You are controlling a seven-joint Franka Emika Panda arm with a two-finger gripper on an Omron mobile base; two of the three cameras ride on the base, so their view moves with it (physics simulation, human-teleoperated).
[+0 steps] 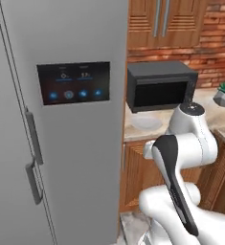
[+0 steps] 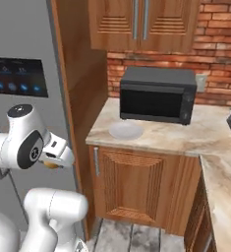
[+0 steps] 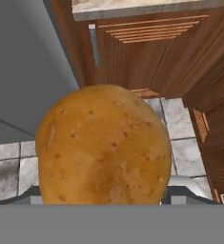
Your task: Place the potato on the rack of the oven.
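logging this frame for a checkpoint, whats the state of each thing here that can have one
small oval golden-brown potato: held in the hand, off the counter
hand: shut on the potato, beside the grey fridge
tall grey fridge: doors closed, panel lit
boxy black countertop appliance: door closed
round white plate: flat on the counter, nothing on it
wooden lower cabinet: door closed

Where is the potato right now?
The potato is held in the gripper, up in the air beside the grey fridge, left of the wooden counter cabinet and above the tiled floor.
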